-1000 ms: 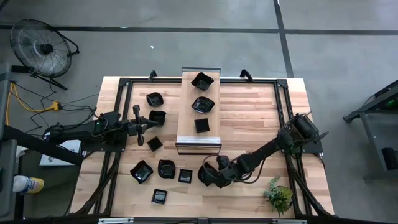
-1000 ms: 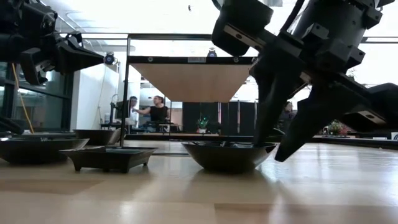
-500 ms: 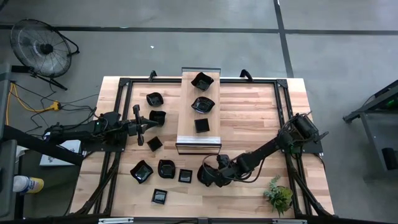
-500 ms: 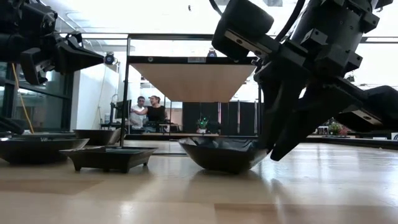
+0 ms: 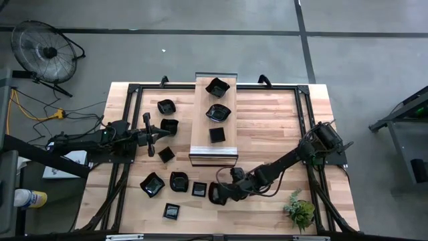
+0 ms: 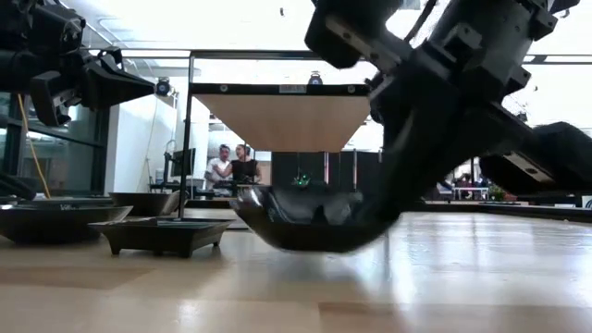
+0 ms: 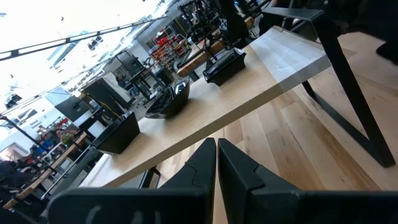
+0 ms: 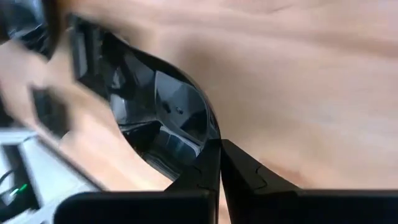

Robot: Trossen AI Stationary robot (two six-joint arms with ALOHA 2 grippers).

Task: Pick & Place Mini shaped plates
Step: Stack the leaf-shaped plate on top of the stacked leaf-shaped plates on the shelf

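Observation:
My right gripper [image 5: 222,191] is low over the table's near middle, shut on one glossy black mini plate [image 5: 215,193], which shows tilted in the low view [image 6: 301,222]. Other black plates lie flat on the table to its left [image 5: 199,189] [image 5: 178,181] [image 5: 152,184] [image 5: 172,211] and farther back [image 5: 166,154] [image 5: 169,126] [image 5: 166,106]. Three more rest on the raised wooden shelf [image 5: 200,114]. My left gripper [image 5: 160,136] hangs shut above the table's left side, holding nothing. My right gripper pinches the plate's rim [image 8: 210,132] between its two fingers [image 8: 205,167], on the side of the plate toward the table's right. The fingers slant down from the right. The plate sits tilted in the hold; whether its underside still touches the table I cannot tell.
The raised shelf stands in the table's far middle on dark legs [image 7: 348,81]. A small green plant [image 5: 299,209] sits near the table's near right corner. Bare wood [image 5: 267,120] lies to the right of the shelf. People show far off in the room behind [image 6: 231,166].
My right gripper's fingers, open on either side of the plate's rim a second ago, have shut on that rim. The gripper has moved a little toward the table's left, and the plate has gone with it and tipped from level to tilted.

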